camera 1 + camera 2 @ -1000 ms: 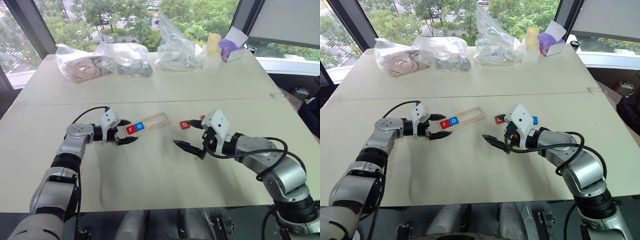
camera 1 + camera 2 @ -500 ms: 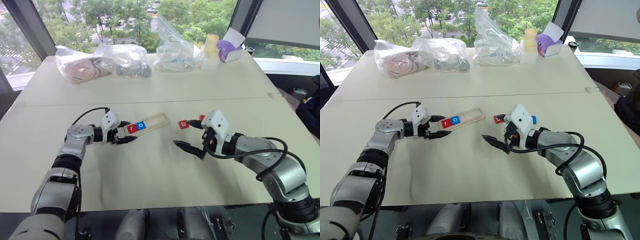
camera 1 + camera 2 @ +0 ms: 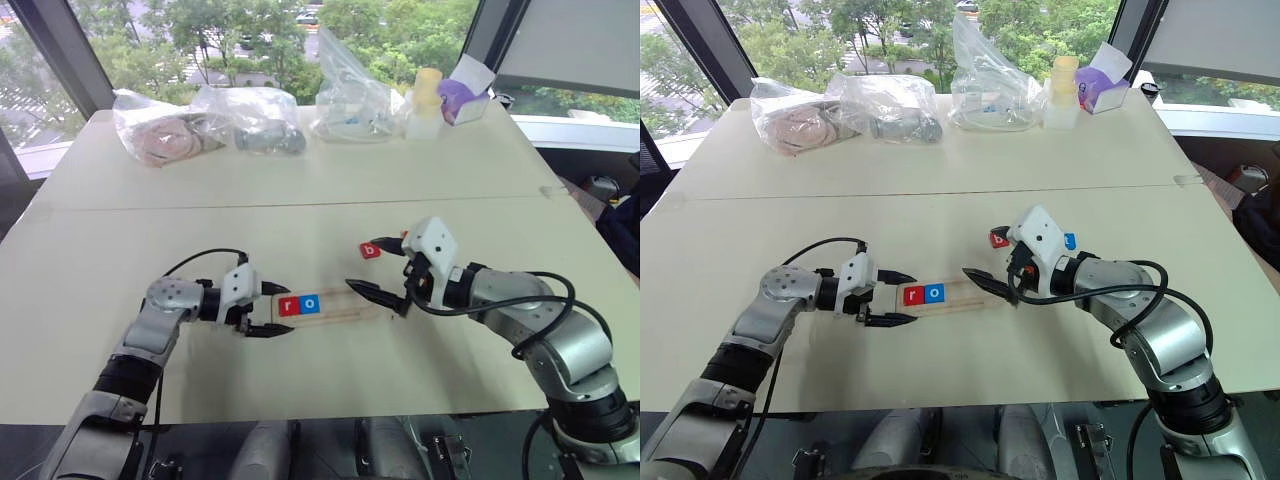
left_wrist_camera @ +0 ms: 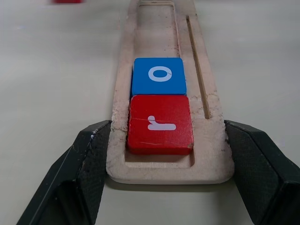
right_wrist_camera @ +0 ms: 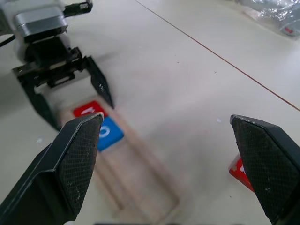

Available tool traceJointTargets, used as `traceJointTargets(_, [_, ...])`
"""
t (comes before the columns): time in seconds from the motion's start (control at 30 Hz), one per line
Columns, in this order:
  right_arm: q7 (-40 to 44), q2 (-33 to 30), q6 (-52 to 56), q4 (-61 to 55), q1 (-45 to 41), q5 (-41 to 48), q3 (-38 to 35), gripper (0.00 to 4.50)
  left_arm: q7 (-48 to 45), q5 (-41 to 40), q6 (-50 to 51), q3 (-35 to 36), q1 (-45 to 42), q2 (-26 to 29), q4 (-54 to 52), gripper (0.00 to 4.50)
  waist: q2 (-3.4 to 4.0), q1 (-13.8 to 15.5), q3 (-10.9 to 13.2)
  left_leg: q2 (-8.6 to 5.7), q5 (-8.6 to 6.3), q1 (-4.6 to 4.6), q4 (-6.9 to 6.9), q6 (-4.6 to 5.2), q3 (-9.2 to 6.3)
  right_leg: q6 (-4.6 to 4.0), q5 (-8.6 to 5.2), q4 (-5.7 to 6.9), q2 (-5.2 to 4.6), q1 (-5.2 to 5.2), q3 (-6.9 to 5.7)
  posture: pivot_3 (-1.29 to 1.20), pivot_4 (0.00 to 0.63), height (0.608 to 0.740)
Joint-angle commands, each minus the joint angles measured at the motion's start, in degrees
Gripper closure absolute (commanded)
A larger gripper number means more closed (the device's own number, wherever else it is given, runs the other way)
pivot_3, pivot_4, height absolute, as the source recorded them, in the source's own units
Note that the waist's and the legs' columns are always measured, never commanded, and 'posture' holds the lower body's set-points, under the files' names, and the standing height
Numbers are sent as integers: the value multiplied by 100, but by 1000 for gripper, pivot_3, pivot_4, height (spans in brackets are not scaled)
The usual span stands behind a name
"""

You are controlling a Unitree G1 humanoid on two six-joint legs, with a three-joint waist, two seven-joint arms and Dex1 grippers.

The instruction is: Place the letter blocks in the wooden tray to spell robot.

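On the pale table (image 3: 300, 190) by windows (image 3: 200, 40) — left end effector (image 3: 268, 308) clamps wooden tray (image 3: 345, 306), right end effector (image 3: 385, 270) apart.

Left tool (image 4: 168, 154) clamps wooden tray (image 4: 206, 140) end; red r (image 4: 161, 124), blue o (image 4: 158, 76) inside.

White lowercase "r" on red letter block (image 4: 160, 124); white lowercase "o" on blue letter block (image 4: 158, 76), adjoining in wooden tray (image 4: 202, 70) groove. White "b" on loose red letter block (image 3: 370, 250) on table.
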Motion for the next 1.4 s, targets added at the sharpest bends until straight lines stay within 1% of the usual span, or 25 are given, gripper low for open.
traceJointTargets(0.03, [27, -5, -37, -129, -124, 1, -34, 0, -50, 72, 159, -263, 156, 31, -243, 1376, 0, -3, 0, 0, 0, 0, 0, 0, 0, 0, 0, 0, 0, 0, 0, 0, 150, 740])
traceJointTargets(0.17, [35, -11, -38, -137, -110, -11, -31, 0, 27, 79, 276, -300, 314, 87, -472, 1376, 0, -7, 0, 0, 0, 0, -1, 0, 0, 1, 0, -1, 2, -1, 0, 0, 150, 740])
traceJointTargets(0.47, [1, 40, -81, -83, -146, -93, 37, 0, 145, 111, 405, -312, 407, 163, -481, 1376, 0, -6, 0, 1, 0, 0, -3, 0, 0, 1, 0, -3, 2, -1, -1, 0, 150, 740])
traceJointTargets(0.53, [-81, 75, -104, 6, -193, -222, 96, 0, 184, 137, 404, -299, 396, 175, -409, 338, 0, -7, 0, 1, 0, 0, -3, 0, 0, 1, 0, -3, 3, -1, -1, 0, 150, 740])
traceJointTargets(0.57, [-174, 109, -109, 93, -227, -340, 151, 0, 198, 157, 413, -289, 383, 195, -353, 61, 2, -7, -1, 1, 0, 0, -3, 0, 0, 1, 0, -3, 2, -1, -1, 0, 150, 740])
traceJointTargets(0.67, [-647, 277, -44, 470, -335, -816, 349, 0, 307, 191, 347, -209, 354, 236, -174, 61, 1, -7, -3, 2, 2, 4, -2, -3, -1, -3, -2, -2, 1, 2, -1, 0, 150, 740])
traceJointTargets(0.73, [-923, 514, 54, 755, -425, -982, 398, 0, 385, 181, 276, -108, 355, 308, -71, 61, 1, -13, -3, 3, 4, 6, -1, -6, -1, -17, -9, -1, 2, 3, 0, 0, 150, 740])
traceJointTargets(0.9, [-1588, 1168, 482, 1249, -652, -1229, 399, 0, 482, 94, 113, 174, 517, 650, -67, 61, 3, -133, -5, 7, 6, 9, -5, -10, -1, -15, -5, 10, 5, -5, 7, 0, 150, 740])
traceJointTargets(1.0, [-2093, 1677, 691, 1695, -859, -1426, 339, 0, 633, -12, -18, 560, 793, 1000, -56, 61, 3, -227, -6, 11, 11, 14, -19, -17, 1, -16, 5, 19, 14, -21, 21, 0, 150, 740])
traceJointTargets(1.1, [-2219, 1881, 704, 1927, -959, -1546, 353, 0, 753, -160, 46, 772, 1006, 1168, -183, 61, 7, -282, -7, 13, 14, 14, -32, -21, -6, -27, 4, 30, 21, -38, 24, 0, 150, 740])
traceJointTargets(1.23, [-2268, 2105, 626, 2237, -1107, -1655, 419, 0, 847, -619, 460, 1173, 1347, 1288, -707, 61, 8, -334, -6, 14, 14, 14, -34, -21, -3, -28, 4, 31, 23, -41, 26, 0, 150, 740])
traceJointTargets(1.4, [-2230, 2304, 517, 2534, -1245, -1788, 546, 0, 930, -1436, 1508, 1552, 1703, 1335, -1793, 61, 8, -302, -4, 10, 14, -4, -32, -21, -1, -26, 5, 32, 19, -59, 27, 0, 150, 740])
